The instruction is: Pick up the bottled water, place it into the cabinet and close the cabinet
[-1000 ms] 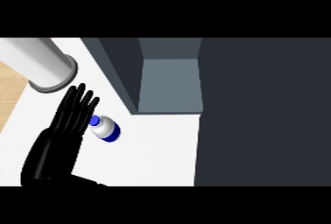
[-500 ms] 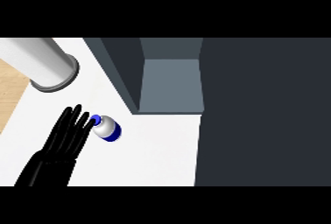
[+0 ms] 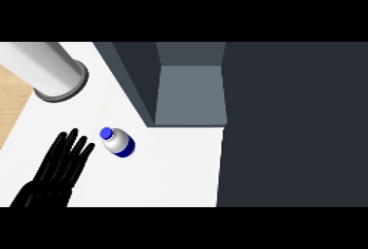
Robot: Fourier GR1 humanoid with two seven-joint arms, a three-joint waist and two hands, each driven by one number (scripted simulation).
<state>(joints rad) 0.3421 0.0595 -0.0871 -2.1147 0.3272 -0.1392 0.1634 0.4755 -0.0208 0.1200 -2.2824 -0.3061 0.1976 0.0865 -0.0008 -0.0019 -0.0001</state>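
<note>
- One black hand point(image 3: 59, 168) is seen at the lower left of the head view, entering from the lower edge. By its place in the view it is taken to be the left hand.
- Its fingers point(image 3: 72, 146) are held straight and slightly spread, pointing up the view; nothing is gripped by them.
- The bottled water point(image 3: 118, 143) is found standing on the white worktop point(image 3: 173, 165), seen from above, with a blue cap and a blue band round a pale body.
- The bottle is placed just beside the fingertips, on their right. A narrow strip of worktop is seen between the two, so no contact is recorded.
- The cabinet point(image 3: 188, 92) is located above and to the right of the bottle, near it. It is open, its grey interior visible.
- A large dark panel point(image 3: 295, 126) is seen filling the right part of the view.
- A grey cylinder point(image 3: 45, 70) is observed at the upper left, well apart from the hand.
- The right hand is not visible.
</note>
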